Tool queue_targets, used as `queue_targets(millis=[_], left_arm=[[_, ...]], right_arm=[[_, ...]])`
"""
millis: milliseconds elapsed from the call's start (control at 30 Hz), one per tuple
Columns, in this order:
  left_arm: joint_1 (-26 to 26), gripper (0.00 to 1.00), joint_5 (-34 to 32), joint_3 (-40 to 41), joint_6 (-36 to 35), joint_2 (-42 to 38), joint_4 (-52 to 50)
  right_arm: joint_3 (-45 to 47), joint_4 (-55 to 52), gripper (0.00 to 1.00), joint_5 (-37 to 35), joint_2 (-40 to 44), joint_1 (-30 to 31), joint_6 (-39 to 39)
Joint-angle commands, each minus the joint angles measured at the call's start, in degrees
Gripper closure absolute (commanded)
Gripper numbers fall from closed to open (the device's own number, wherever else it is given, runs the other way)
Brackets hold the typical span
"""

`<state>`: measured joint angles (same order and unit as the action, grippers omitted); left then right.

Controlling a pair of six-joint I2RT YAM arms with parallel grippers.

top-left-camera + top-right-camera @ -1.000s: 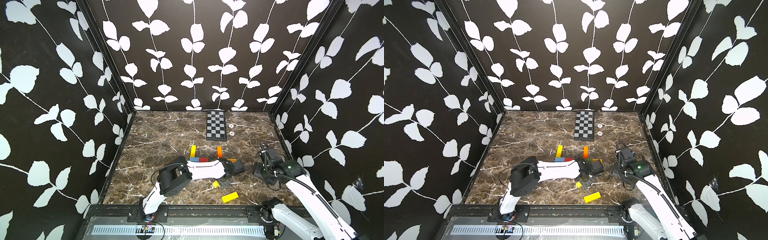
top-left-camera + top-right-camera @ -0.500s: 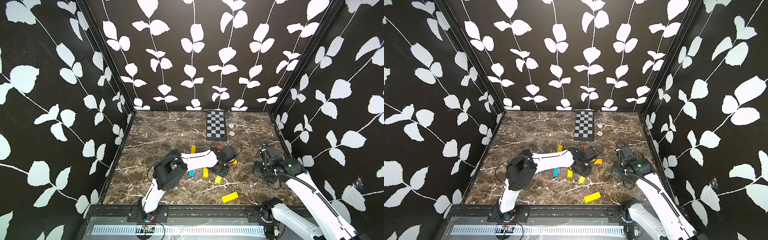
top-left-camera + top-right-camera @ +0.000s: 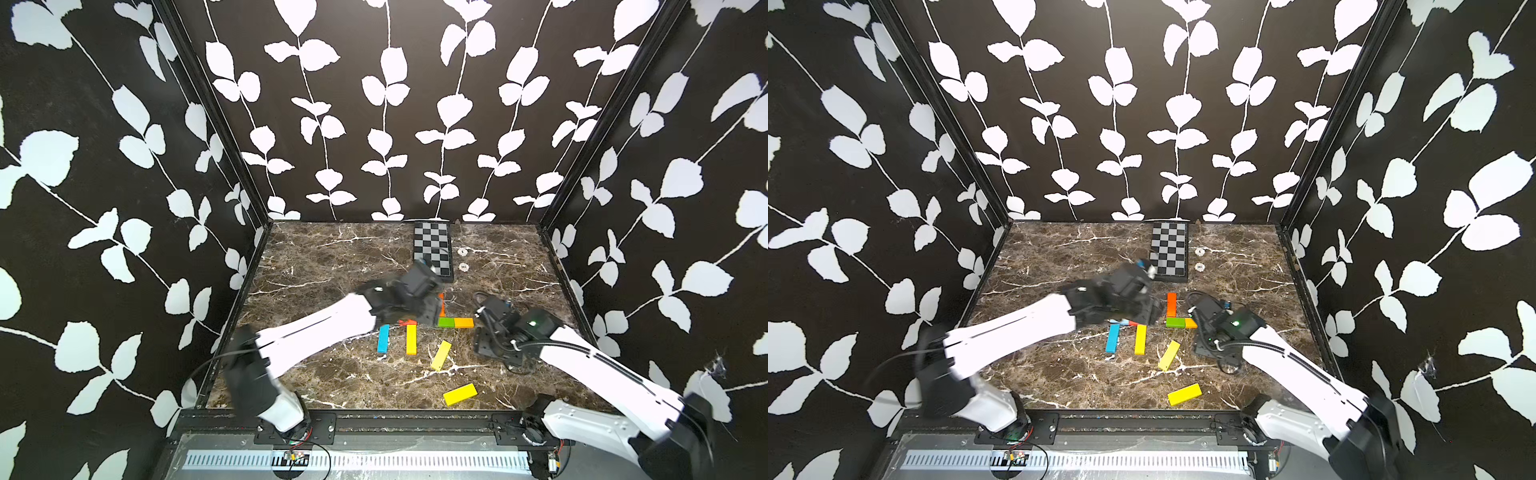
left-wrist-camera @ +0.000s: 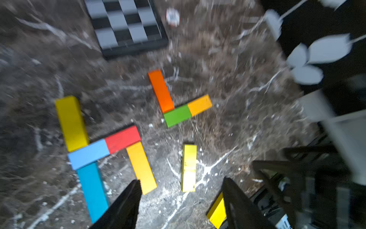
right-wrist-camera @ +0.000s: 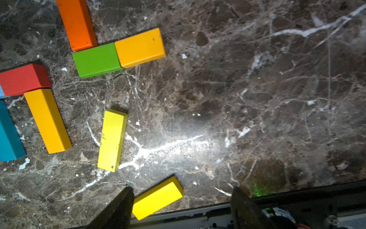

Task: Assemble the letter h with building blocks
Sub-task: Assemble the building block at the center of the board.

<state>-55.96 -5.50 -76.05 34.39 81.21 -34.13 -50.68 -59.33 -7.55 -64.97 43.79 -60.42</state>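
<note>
ten blocks lie flat on the marble table (image 3: 332, 266), in its middle and front, between the two arms. the left wrist view shows five of them set in an h shape. a long yellow block (image 4: 71, 124) and a blue block (image 4: 92, 190) form one line, meeting at the end of a light blue block (image 4: 88, 153). a red block (image 4: 122, 139) carries on end to end from the light blue one as a crossbar. a long amber block (image 4: 141, 167) runs from the red block's far end, alongside the blue block. blur hides whether every joint touches.

just beside this shape, an orange block (image 3: 442, 305) meets a green block (image 3: 446, 322), and a short amber block (image 3: 464, 322) lies end to end with the green one, making an l. a tilted yellow block (image 3: 441, 355) lies loose near the long amber block. another yellow block (image 3: 459, 394) lies closest to the front edge. a checkered board (image 3: 432, 248) sits at the back.

the left gripper (image 4: 181, 180) hangs above the blocks with its fingers spread and nothing between them. in both top views its arm is blurred and covers the long yellow and light blue blocks.

the right gripper (image 5: 182, 188) sits low, near the short amber block, with its fingers spread and gripping nothing.
</note>
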Motion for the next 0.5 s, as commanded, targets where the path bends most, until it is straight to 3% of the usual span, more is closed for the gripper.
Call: queue_targets(millis=[0, 133, 233, 467], left_arm=[[7.24, 0.3, 2.47, 7.7, -1.23, -5.76, 2.49], [15.23, 0.3, 7.86, 11.81, -2.38, -9.35, 0.45], [15.45, 0.3, 7.6, 13.65, -4.87, -11.38, -0.22], [15.45, 0.3, 6.96, 17.32, -5.74, -13.33, -0.68]], right_arm=[[-1.67, 6.59, 0.24, -2.61, -5.54, 4.38, -7.0], [-4.95, 9.83, 0.27, -1.42, -15.07, 6.95, -7.49], [-5.95, 13.0, 0.33, -0.23, -20.41, 8.7, -8.47], [-7.11, 14.86, 0.37, 1.38, -26.26, 9.53, -8.39]])
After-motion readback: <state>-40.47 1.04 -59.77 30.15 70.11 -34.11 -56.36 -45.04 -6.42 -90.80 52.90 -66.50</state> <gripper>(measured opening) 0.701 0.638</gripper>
